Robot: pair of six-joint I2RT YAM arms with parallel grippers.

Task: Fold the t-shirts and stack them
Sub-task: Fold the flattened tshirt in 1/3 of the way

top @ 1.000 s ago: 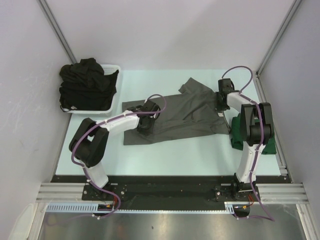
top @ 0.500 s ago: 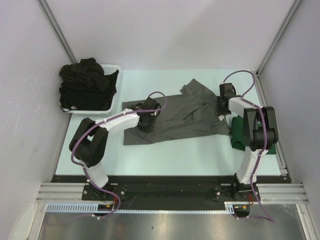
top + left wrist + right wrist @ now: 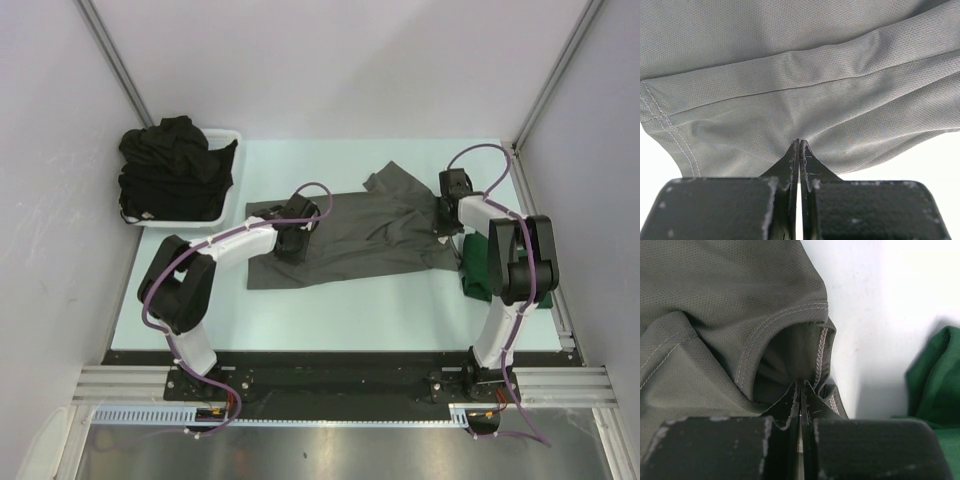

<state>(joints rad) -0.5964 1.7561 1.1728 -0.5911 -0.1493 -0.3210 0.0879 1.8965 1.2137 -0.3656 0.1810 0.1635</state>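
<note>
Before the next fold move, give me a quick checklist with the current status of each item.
1. Left gripper pinching the grey t-shirt: ok. The jaws are shut and the cloth puckers at the tips.
2. Right gripper pinching the same shirt: ok. It is shut at a stitched opening.
3. Shirt lying flat: not ok. There are creases across the middle, and the far sleeve is rumpled.
4. Green t-shirt clear of the right pinch: ok. Bare table shows between them.
5. Black t-shirts out of the way: ok. They are piled in the white basket at far left.
</note>
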